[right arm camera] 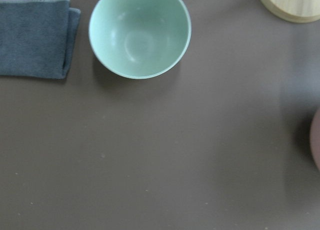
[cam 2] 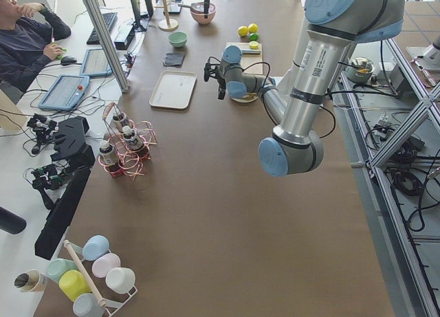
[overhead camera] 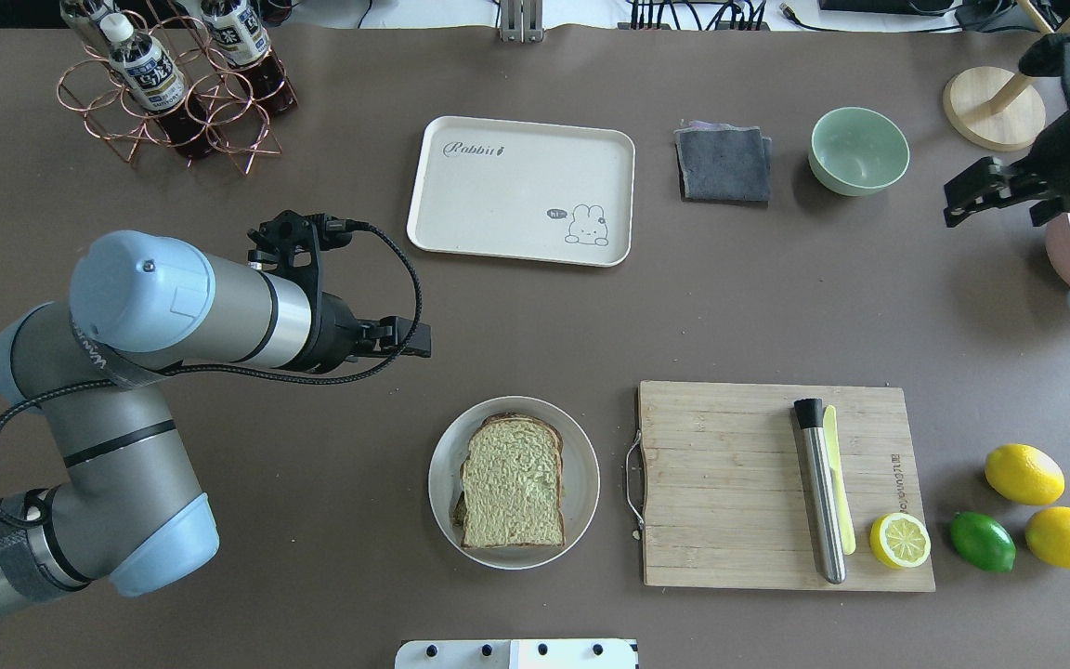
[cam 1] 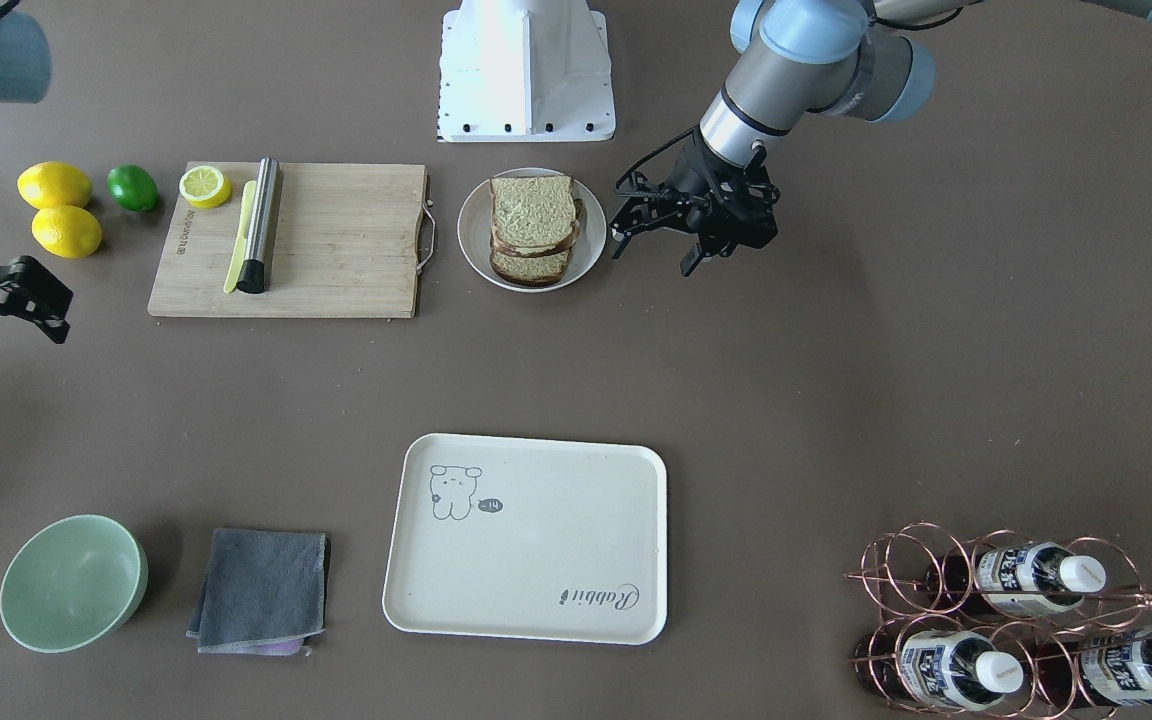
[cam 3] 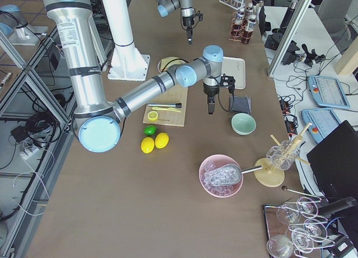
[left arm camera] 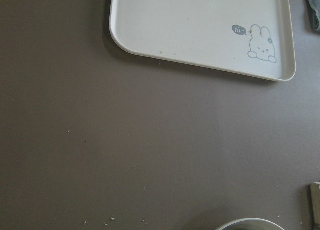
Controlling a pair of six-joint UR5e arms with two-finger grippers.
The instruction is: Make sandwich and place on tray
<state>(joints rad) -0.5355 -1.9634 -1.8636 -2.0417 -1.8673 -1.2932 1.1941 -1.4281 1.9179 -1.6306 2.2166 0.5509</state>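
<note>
Jaws spread and holding nothing, our left gripper (cam 1: 654, 250) hangs over the table just beside the white dish (overhead camera: 586, 474). On that dish we see the bread slices (overhead camera: 512, 478) stacked one on the other, crusts brown and the top face pale green-beige. They sit well apart from the tray (overhead camera: 498, 200), which lies farther out across the table. Further right we find the cutting board (overhead camera: 730, 483). At the far right our right gripper (overhead camera: 995, 216) hovers near the green bowl (overhead camera: 858, 149), its jaws likewise apart around nothing.

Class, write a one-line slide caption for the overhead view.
Left end effector hovers beside the plated sandwich; tray lies beyond.
</note>
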